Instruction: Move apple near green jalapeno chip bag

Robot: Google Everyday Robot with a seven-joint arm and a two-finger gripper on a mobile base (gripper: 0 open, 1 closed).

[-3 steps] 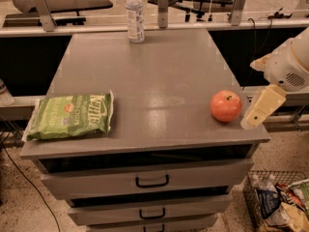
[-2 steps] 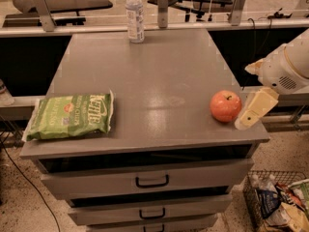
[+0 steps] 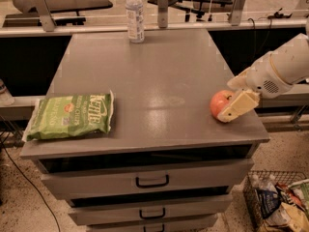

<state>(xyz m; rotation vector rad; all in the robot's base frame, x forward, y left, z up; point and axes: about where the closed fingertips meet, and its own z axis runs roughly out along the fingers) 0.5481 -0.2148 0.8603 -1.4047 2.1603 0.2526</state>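
Observation:
The red-orange apple point(image 3: 217, 102) sits on the grey cabinet top point(image 3: 159, 76) near its front right corner. My gripper point(image 3: 228, 106) comes in from the right on a white arm and is open around the apple. One cream finger point(image 3: 237, 105) lies across the apple's near right side; the other is hidden behind it. The apple still rests on the top. The green jalapeno chip bag point(image 3: 72, 116) lies flat at the front left corner, far from the apple.
A clear water bottle point(image 3: 135, 14) stands at the back edge of the top. The cabinet has drawers point(image 3: 152, 181) below the front edge. A wire basket of packets point(image 3: 280, 202) stands on the floor at lower right. Rails and desks run behind.
My gripper has moved left and a little down, from beside the apple's right side to over it. The apple and the chip bag have not moved.

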